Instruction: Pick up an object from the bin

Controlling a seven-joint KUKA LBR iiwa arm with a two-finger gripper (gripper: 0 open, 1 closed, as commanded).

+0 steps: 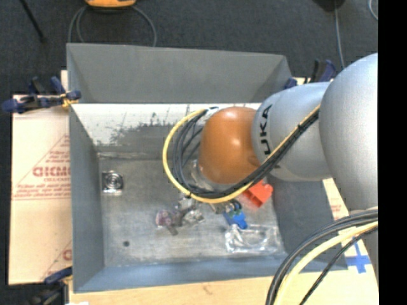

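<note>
1. I see the claw (189,210) low in the grey metal bin (82,189), directly under the orange cover (226,145) on the wrist. It sits close to the middle of the bin floor. The cover hides most of it, so I cannot tell whether the claw is apart or together.
2. A small purplish piece (166,219) lies on the bin floor just to the left of the claw's tip. This is the thing nearest the claw. I cannot tell whether the two are touching.
3. A loop of yellow and black cables (170,164) curves round the left side of the orange cover and passes under it, just above the claw.
4. A small blue piece (237,220) lies on the floor near the claw, on its right.
5. A red-orange block (258,194) lies just beyond the blue piece, towards the right wall. The arm (305,138) partly covers it.
6. A clear plastic item (251,239) lies near the front right corner of the floor, just in front of the blue piece.
7. A round metal disc (112,182) lies flat by the left wall, well apart from the claw and from every other loose piece.
8. The arm enters from the right, crossing above the bin's right rim.
</note>
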